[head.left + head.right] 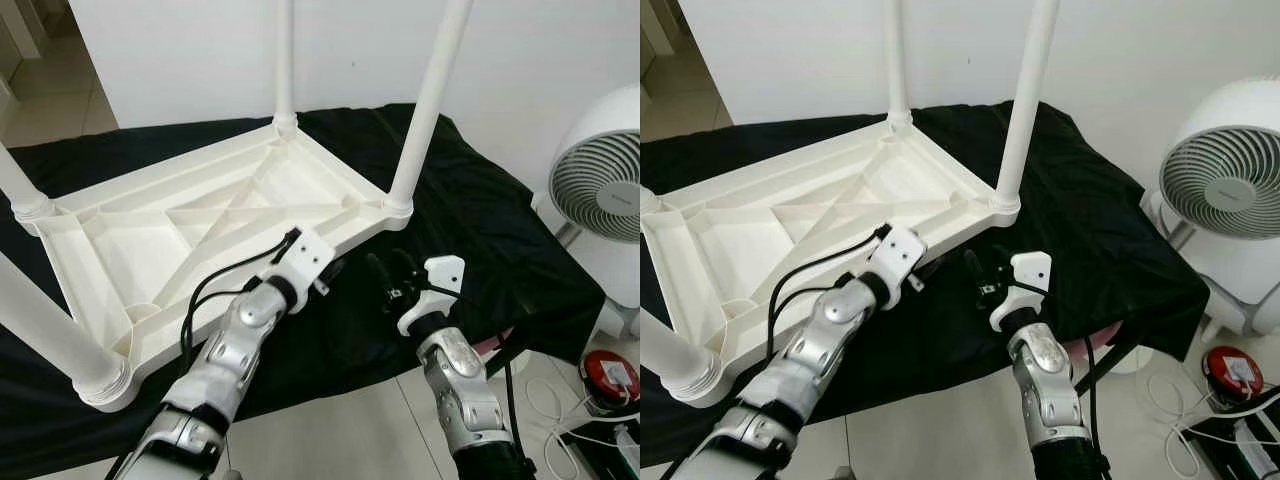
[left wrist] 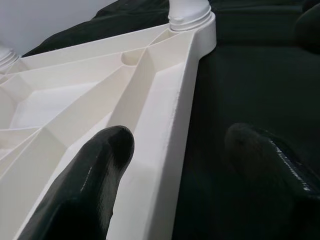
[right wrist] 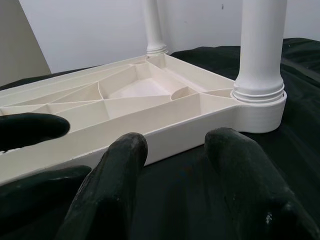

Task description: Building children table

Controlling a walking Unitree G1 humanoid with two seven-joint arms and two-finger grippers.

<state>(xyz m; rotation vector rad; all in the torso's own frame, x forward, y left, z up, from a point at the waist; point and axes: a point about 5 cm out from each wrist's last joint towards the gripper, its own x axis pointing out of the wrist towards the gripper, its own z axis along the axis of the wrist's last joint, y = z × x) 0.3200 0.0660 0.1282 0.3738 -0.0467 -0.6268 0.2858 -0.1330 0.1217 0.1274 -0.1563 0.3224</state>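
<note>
Table upside down on cloth, legs up. Both hands at its near edge; fan right.

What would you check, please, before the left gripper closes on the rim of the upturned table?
1. Left gripper open: ok, its fingers are spread in the left wrist view.
2. Rim between the fingers: ok, the rim of the white table runs between them, one finger over the ribbed underside, the other over the black cloth.
3. Right gripper out of the way: ok, it is open over the cloth beside the rim, touching nothing.
4. Legs seated: four legs stand upright in the corner sockets, the nearest right leg included; tightness cannot tell.
5. Table lying flat on the cloth: ok.
6. Fan apart from the table: ok.
</note>
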